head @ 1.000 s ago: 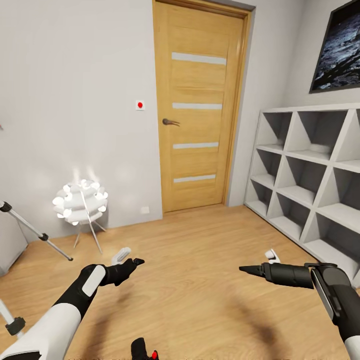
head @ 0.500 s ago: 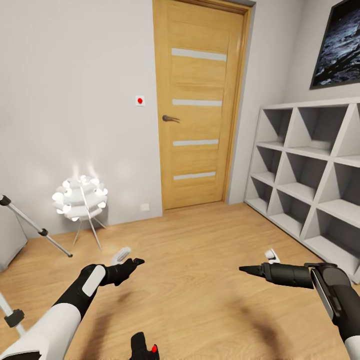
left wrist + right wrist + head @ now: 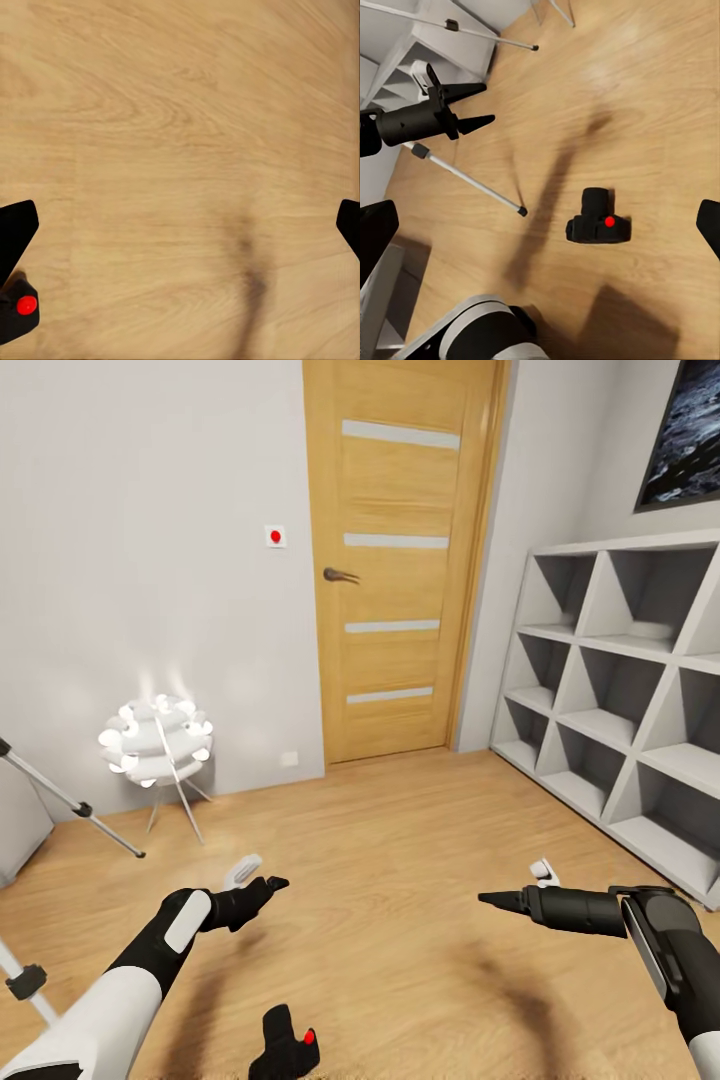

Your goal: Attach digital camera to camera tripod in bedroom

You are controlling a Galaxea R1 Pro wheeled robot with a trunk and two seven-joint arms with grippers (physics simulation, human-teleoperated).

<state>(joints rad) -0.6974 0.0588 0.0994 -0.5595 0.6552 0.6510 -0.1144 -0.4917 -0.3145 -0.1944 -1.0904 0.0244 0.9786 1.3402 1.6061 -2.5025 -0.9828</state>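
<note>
Black jaws of both the left gripper (image 3: pixel 262 884) and right gripper (image 3: pixel 490 898) stand spread, empty, arms reaching forward over the wood floor (image 3: pixel 400 830). Between them, nearer the robot, lies the digital camera (image 3: pixel 284 1048). Camera tripod (image 3: pixel 70 807) legs and a white lamp (image 3: pixel 157 740) stand leftward.

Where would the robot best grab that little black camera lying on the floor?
Probably across the digital camera's boxy body, coming straight down from above. It sits on the wood floor with open space around it, and the flat body sides suit two fingers better than the rounded lens barrel sticking out from it.
</note>
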